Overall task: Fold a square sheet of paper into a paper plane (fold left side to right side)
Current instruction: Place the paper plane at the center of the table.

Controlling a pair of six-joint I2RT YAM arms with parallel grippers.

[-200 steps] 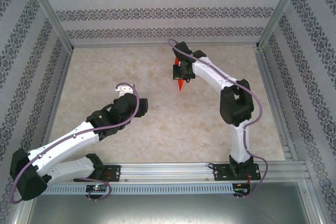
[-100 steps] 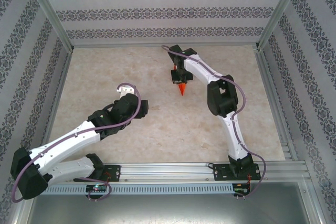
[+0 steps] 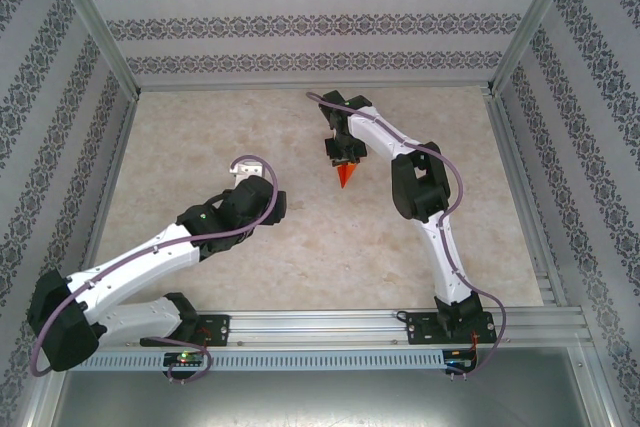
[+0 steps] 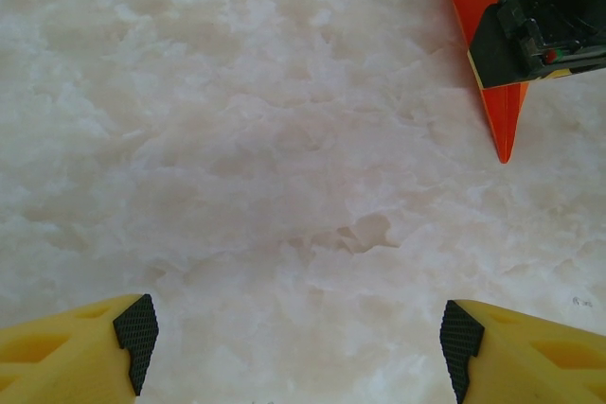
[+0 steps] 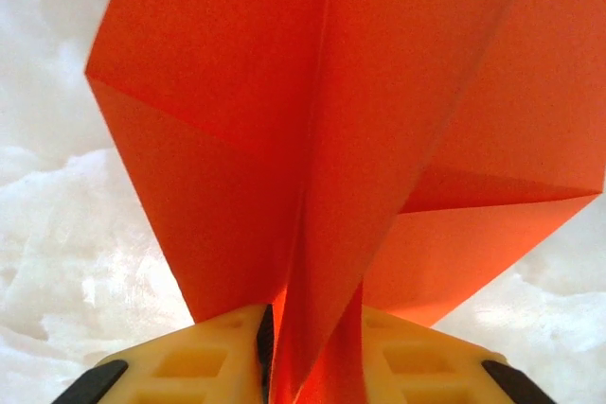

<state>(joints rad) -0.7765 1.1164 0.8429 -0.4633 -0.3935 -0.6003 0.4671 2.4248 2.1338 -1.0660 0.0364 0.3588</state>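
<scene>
I see the orange paper plane (image 5: 322, 139) on the marbled desk (image 3: 200, 137), its keel between my right gripper's (image 5: 312, 352) jaws, which appear to be letting it go (this close view is cramped). Left of the plane and well apart, my left gripper (image 4: 298, 338) hangs, jaws wide open.

White arms (image 3: 150, 257) with black joints are trailing purple cables (image 3: 250, 159). The left gripper's (image 4: 298, 338) yellow fingers (image 4: 66, 352) are showing black textured pads (image 4: 138, 326).
</scene>
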